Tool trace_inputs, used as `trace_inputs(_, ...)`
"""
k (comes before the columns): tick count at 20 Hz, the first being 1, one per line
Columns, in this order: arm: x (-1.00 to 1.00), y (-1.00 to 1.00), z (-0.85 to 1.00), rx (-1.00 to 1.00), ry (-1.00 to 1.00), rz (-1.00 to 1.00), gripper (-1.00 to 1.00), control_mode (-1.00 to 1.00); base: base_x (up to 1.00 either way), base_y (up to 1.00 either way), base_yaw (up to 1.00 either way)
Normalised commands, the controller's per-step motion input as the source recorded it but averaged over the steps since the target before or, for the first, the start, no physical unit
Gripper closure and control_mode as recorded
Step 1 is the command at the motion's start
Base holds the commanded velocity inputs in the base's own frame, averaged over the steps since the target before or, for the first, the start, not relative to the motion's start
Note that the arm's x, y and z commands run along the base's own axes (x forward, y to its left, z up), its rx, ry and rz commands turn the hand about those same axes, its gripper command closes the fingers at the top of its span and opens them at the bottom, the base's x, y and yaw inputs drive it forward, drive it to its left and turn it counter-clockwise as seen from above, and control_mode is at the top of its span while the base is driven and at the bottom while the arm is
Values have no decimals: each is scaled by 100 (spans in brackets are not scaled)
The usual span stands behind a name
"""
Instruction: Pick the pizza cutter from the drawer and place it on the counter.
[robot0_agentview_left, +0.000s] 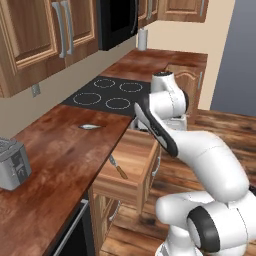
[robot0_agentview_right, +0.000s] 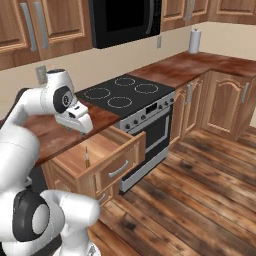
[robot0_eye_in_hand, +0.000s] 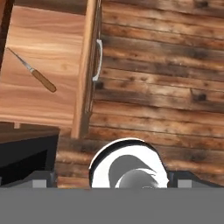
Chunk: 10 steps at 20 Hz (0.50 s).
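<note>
wood-fronted kitchen: the drawer (robot0_agentview_left: 131, 170) stands pulled out under the counter (robot0_agentview_left: 60, 150), so the pizza cutter (robot0_eye_in_hand: 33, 72) lies exposed on its floor near the counter-side edge. the gripper (robot0_agentview_right: 80, 125), fingers spread and empty, hangs above the drawer.

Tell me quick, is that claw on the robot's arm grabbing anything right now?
Gripper: open, holding nothing; it hangs above the open drawer, and the pizza cutter lies untouched inside.
</note>
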Motion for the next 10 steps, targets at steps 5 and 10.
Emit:
trace_inputs(5,39,0,-74,0,30,-3,-100,-100,0,0,0)
trace_inputs(10,39,0,-74,0,14,0,-100,-100,0,0,0)
